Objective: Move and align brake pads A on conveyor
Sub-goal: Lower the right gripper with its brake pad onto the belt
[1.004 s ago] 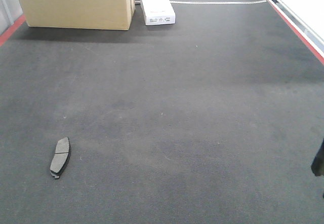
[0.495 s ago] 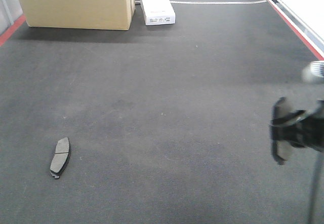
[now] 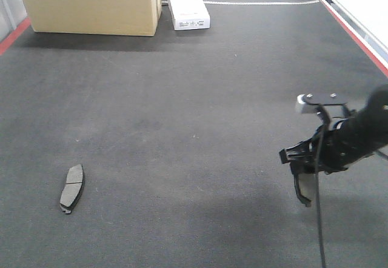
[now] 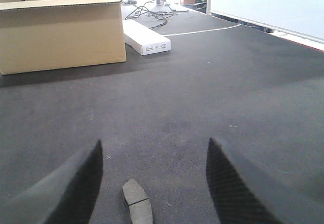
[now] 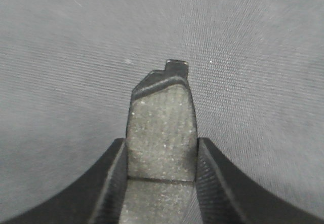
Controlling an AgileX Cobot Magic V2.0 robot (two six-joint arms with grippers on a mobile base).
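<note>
One brake pad (image 3: pixel 72 188), grey with a groove across its middle, lies flat on the dark conveyor (image 3: pixel 194 110) at the lower left. The left wrist view shows this same pad (image 4: pixel 136 201) on the belt between the wide-apart fingers of my left gripper (image 4: pixel 154 183), which is open and touches nothing. At the right, my right gripper (image 3: pixel 301 170) hangs above the belt, shut on a second brake pad (image 3: pixel 302 188) that points downward. In the right wrist view that pad (image 5: pixel 162 122) is clamped between both fingers of the right gripper (image 5: pixel 161 183). My left arm is out of the front view.
A cardboard box (image 3: pixel 91 4) and a long white box (image 3: pixel 186 2) stand at the belt's far end, with cables behind them. Red edge strips run along the right side (image 3: pixel 348 28) and the far left (image 3: pixel 13 37). A white wall panel (image 4: pixel 273 3) borders the right.
My right arm has come in from the right edge with the brake pad in its grip and moved left over the belt. The pad at the lower left has not moved.
</note>
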